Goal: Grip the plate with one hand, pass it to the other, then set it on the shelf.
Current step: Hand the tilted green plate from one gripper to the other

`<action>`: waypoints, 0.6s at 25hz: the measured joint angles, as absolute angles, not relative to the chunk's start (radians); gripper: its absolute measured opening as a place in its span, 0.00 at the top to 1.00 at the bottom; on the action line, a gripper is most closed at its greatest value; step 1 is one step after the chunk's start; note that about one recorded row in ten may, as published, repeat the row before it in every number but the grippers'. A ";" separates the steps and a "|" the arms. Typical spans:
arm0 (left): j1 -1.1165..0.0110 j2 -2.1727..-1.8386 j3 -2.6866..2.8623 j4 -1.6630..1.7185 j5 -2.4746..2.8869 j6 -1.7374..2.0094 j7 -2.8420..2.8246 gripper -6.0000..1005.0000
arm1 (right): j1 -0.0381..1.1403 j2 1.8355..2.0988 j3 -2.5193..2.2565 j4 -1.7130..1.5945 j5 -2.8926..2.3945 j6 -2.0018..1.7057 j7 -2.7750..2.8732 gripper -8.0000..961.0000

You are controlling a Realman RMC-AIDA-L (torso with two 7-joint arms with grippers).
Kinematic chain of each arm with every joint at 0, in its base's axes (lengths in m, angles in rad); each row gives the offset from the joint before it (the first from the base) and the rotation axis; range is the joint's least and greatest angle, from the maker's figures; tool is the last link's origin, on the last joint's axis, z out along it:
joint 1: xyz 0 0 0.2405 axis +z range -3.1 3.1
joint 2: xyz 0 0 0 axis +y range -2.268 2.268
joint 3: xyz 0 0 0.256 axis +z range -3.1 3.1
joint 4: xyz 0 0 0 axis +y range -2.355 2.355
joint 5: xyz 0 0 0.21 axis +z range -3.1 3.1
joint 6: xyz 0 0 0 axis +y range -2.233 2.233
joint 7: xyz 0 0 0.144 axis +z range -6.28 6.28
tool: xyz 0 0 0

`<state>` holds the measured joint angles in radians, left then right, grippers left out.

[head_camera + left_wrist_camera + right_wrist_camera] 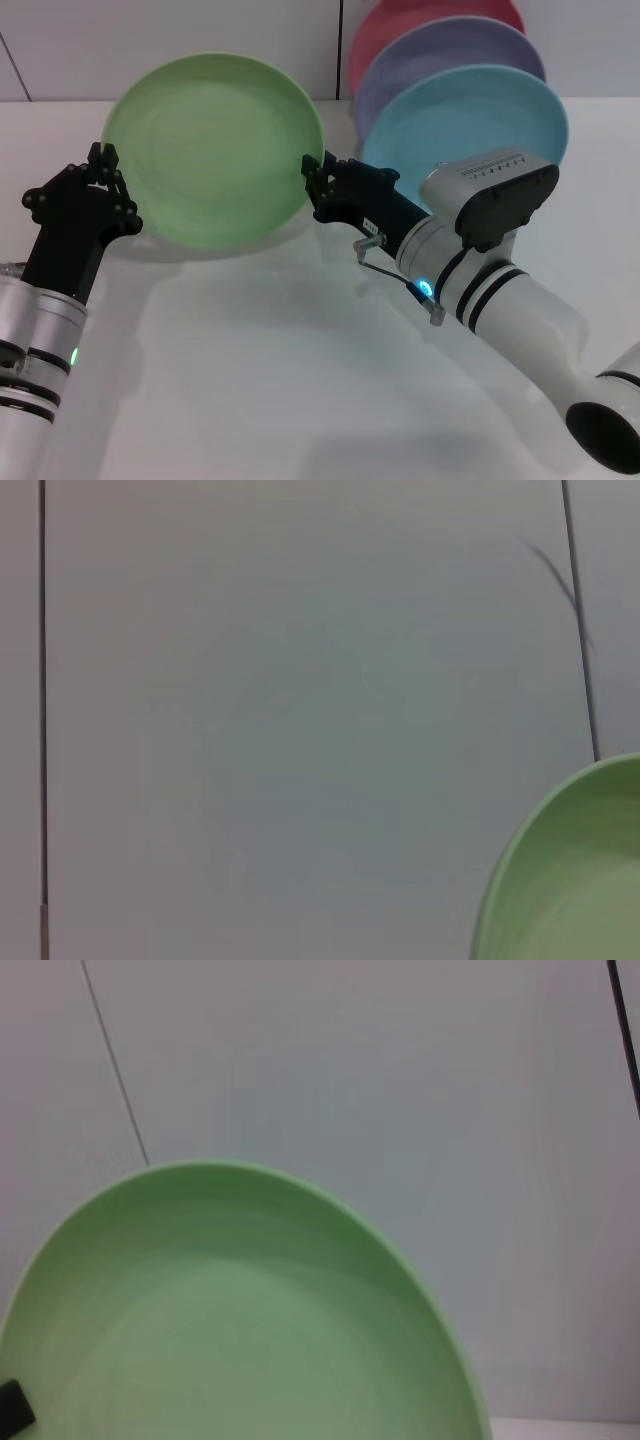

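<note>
Head view: round light-green matte plastic plate (215, 150) is held up off the white tabletop (260, 380), tilted w/ its face toward the camera, between both arms.
Left claw: black multi-jointed two-finger gripper (105, 170) on the slim white-and-silver arm sits at the plate's left rim; looks clamped on the rim, though the contact itself is partly hidden.
Right claw: black gripper (312, 178) on the thick white arm w/ blue light is at the plate's right rim, fingers around the edge; looks closed on it too.
Step in hand: judged as the handover, both sides gripping at once.
Do it well: confirm the right grip is firm before the left lets go; let the left open fully and back straight out along the plate's plane, no twisting, so the rim doesn't lever out of the right fingers.
Risk: thin rim, smooth plastic, grip on one edge only, so the plate may sag or swing once one side releases.
Next target: wire rack behind, right, already holding a turquoise plate (470, 115), lavender plate (440, 50) and pink-red plate (400, 25); rack wires barely visible.
Wrist views: both show only the green plate's rim vs. a plain wall; no fingers clear.
</note>
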<state>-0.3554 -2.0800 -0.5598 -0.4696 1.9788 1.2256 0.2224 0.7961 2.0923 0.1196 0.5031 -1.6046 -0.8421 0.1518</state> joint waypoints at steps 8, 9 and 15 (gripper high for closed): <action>-0.356 -2.080 -0.557 -0.469 1.979 1.226 0.222 0.96 | 0.797 2.092 0.120 0.502 -1.605 -0.835 0.152 0.82; -0.356 -2.080 -0.556 -0.469 1.979 1.226 0.222 0.96 | 0.797 2.092 0.120 0.501 -1.605 -0.835 0.152 0.82; -0.356 -2.080 -0.555 -0.468 1.979 1.225 0.222 0.96 | 0.799 2.092 0.120 0.502 -1.605 -0.834 0.152 0.84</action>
